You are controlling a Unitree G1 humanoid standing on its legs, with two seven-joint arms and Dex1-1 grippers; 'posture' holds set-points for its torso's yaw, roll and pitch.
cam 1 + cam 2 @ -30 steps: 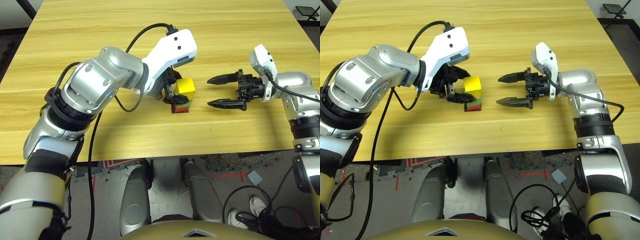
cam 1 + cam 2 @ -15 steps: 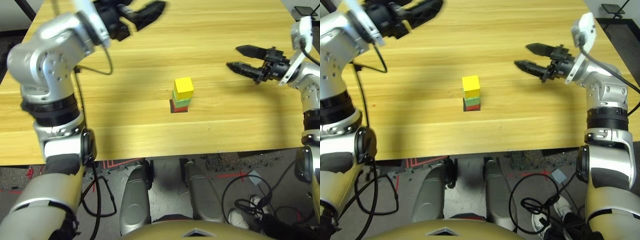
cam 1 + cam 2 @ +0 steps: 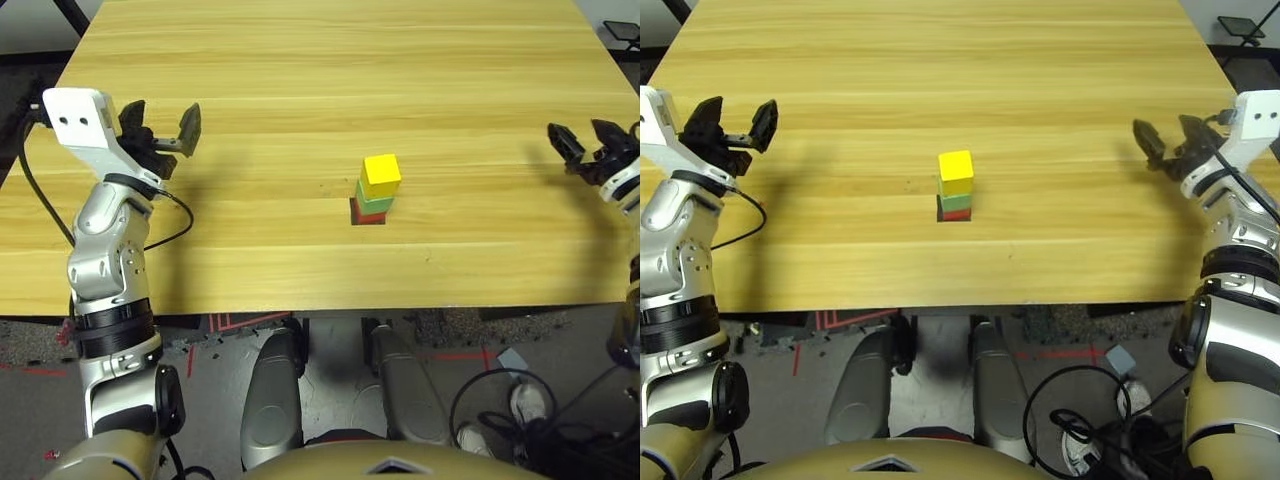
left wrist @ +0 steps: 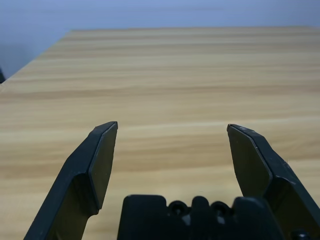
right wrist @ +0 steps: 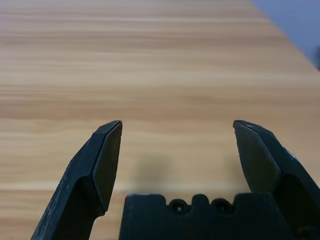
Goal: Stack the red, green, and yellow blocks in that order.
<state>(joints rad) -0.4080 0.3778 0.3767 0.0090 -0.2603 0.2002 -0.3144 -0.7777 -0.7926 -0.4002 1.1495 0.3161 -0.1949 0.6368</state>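
Note:
In the middle of the wooden table stands a small tower: the red block (image 3: 370, 215) at the bottom, the green block (image 3: 375, 197) on it, the yellow block (image 3: 382, 170) on top, slightly twisted. My left gripper (image 3: 160, 128) hovers open at the table's left edge, far from the tower, with nothing between its fingers (image 4: 97, 160). At the right edge my right gripper (image 3: 1165, 136) is open and empty too, its fingers (image 5: 102, 160) spread over bare wood.
The table (image 3: 300, 80) stretches wide behind and to both sides of the tower. A black cable (image 3: 60, 215) hangs from the left arm over the table's left edge. Cables lie on the floor below the front edge.
Both arms have pulled back from the tower to the table's left and right edges. The yellow block, earlier beside the left gripper, now stands free on top.

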